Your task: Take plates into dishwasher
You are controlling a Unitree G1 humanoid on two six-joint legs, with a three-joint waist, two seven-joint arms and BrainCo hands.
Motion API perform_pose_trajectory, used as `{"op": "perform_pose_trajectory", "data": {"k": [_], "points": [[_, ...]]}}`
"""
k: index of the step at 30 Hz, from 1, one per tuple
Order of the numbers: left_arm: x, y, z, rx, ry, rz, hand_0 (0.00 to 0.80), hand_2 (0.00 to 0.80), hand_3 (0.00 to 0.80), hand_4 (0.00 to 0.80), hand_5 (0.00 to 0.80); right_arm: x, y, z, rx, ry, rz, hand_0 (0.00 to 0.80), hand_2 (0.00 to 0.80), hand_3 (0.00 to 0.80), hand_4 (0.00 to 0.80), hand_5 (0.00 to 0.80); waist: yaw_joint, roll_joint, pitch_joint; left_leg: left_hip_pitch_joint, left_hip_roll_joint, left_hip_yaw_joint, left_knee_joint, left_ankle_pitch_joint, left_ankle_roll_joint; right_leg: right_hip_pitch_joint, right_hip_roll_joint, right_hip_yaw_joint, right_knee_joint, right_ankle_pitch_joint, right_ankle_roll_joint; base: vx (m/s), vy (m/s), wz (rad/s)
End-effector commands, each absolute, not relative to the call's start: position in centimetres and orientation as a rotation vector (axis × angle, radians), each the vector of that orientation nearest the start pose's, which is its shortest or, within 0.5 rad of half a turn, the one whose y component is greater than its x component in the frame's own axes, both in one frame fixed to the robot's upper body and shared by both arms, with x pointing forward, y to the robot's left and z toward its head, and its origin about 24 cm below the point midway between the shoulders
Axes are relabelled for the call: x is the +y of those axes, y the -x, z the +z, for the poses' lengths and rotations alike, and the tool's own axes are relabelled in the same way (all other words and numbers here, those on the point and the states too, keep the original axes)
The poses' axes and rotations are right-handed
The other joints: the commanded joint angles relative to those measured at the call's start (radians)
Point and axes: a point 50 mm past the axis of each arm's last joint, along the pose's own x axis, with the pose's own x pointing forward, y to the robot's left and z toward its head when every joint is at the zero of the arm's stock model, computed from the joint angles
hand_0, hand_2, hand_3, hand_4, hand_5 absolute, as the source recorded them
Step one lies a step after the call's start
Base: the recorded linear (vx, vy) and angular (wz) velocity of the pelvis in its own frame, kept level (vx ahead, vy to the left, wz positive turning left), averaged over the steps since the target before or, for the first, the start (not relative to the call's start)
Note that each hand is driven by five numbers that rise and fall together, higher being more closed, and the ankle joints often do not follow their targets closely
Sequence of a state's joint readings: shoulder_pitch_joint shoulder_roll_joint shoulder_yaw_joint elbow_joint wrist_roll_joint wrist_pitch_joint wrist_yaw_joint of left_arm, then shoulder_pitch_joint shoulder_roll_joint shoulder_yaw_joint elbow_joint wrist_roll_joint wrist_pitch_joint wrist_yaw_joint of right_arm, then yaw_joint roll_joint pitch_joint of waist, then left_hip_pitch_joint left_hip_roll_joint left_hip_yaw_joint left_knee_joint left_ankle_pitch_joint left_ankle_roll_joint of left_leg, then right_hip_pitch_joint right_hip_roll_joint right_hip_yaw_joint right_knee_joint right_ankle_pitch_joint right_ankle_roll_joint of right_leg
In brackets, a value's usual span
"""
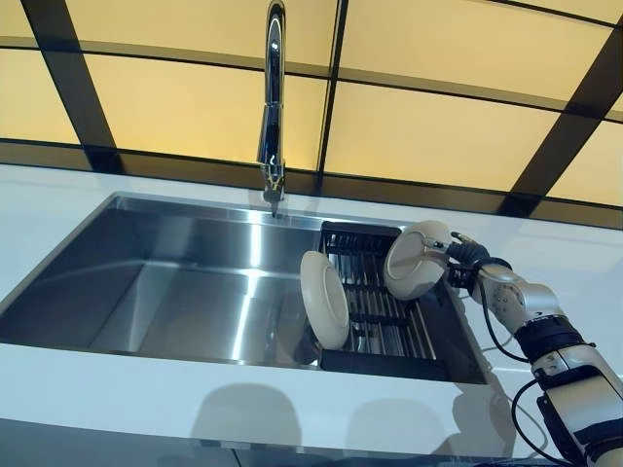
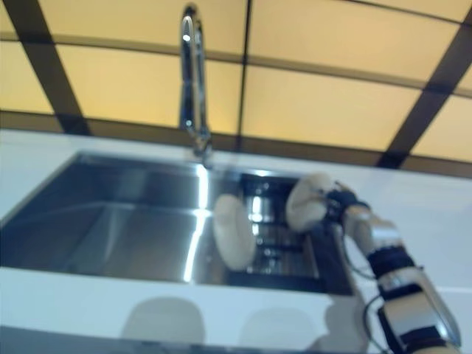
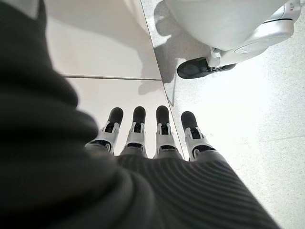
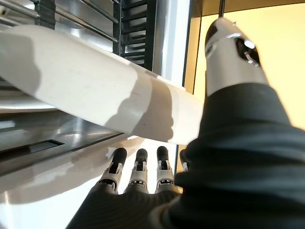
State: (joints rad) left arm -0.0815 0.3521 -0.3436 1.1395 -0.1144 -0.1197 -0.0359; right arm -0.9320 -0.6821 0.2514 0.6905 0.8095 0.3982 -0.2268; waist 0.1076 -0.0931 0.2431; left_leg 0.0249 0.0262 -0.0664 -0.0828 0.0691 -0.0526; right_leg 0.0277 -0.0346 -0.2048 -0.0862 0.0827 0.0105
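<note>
Steel sink (image 1: pixel 175 292) fills centre frame; right hand (image 1: pixel 465 259) pinches a plate (image 1: pixel 414 261) by its rim above the rack (image 1: pixel 384 316), center-right, second plate (image 1: pixel 324 299) standing upright for draining; left hand (image 3: pixel 157 138) idle, fingers straight.

You have two white round plates at the black rack (image 1: pixel 380 311) in the right end of the sink. The first plate (image 1: pixel 324 299) stands on edge at the rack's left side, its face turned toward the open basin. The second plate (image 1: pixel 414 261) sits above the rack's far right part, tilted and lifted clear of the bars, its rim pinched in the right hand (image 1: pixel 465 255), between fingers and thumb.
</note>
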Motion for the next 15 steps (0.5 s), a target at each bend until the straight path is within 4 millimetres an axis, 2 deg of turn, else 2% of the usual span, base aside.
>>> {"op": "perform_pose_trajectory", "data": {"k": [1,15], "points": [[24.42,-16.28,-12.99,0.932,-0.411,-0.096,0.000,0.000,0.000,0.000,0.000,-24.16,-39.77,21.25,0.114,-0.058,-0.184,0.000,0.000,0.000,0.000,0.000,0.020,-0.020,-0.001,-0.015,-0.025,0.039,0.010,-0.035,0.026,0.017,0.004,0.018,0.040,-0.053,0.025,0.000,0.000,0.00],[24.32,-16.43,-12.92,0.925,-0.408,-0.099,0.000,0.000,0.000,0.000,0.000,-24.36,-39.70,20.49,0.163,-0.077,-0.161,0.000,0.000,0.000,0.000,0.000,0.020,-0.019,0.001,-0.010,-0.030,0.042,0.014,-0.039,0.032,0.020,0.002,0.021,0.045,-0.054,0.024,0.000,0.000,0.00]]}}
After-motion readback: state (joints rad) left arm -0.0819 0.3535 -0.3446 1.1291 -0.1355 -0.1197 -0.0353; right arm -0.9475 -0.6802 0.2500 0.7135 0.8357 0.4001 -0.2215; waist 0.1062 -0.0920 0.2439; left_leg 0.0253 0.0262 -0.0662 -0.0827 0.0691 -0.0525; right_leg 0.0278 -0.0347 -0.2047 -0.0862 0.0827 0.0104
